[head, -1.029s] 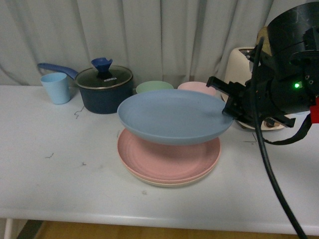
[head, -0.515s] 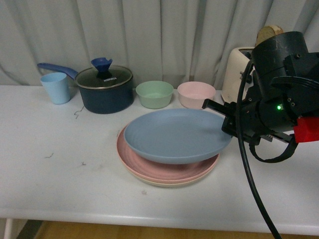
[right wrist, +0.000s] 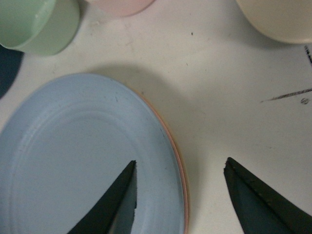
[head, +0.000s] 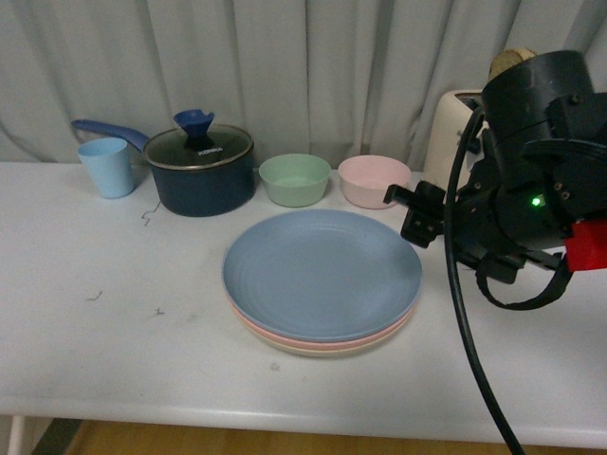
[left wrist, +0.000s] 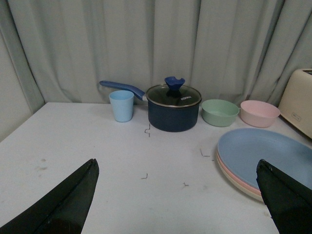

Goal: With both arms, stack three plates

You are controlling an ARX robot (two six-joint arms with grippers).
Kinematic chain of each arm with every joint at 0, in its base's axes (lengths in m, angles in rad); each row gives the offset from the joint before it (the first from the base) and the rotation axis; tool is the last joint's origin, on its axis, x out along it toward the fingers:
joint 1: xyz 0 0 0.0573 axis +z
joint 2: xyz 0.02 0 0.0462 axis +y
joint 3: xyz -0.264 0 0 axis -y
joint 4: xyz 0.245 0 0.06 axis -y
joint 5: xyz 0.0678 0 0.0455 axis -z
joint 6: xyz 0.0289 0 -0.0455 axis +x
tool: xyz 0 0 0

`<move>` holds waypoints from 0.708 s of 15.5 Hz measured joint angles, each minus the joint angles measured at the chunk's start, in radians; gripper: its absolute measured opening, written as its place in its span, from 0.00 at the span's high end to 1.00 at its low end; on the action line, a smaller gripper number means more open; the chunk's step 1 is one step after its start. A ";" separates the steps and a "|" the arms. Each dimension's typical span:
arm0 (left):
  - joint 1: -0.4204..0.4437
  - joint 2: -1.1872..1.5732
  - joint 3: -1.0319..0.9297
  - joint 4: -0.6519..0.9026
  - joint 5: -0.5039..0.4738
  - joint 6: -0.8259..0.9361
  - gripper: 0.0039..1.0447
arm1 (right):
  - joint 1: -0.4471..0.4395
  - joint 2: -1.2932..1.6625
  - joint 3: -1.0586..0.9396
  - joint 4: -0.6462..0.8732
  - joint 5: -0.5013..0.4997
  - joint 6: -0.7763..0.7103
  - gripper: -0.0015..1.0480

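With the matte light-blue round plate point(head: 322, 273) resting atop the pink point(head: 285, 334) and cream plates point(head: 313, 351), the right gripper point(right wrist: 180, 195), jaws released, should withdraw

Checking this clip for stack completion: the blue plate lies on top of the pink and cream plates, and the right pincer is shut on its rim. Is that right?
Not quite. The blue plate does lie on the pink plate and cream plate, but the right pincer is open, its fingers apart on either side of the rim, as the right wrist view shows.
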 joint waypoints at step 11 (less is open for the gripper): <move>0.000 0.000 0.000 0.000 0.000 0.000 0.06 | -0.109 -0.945 -0.792 0.594 0.159 -0.494 0.57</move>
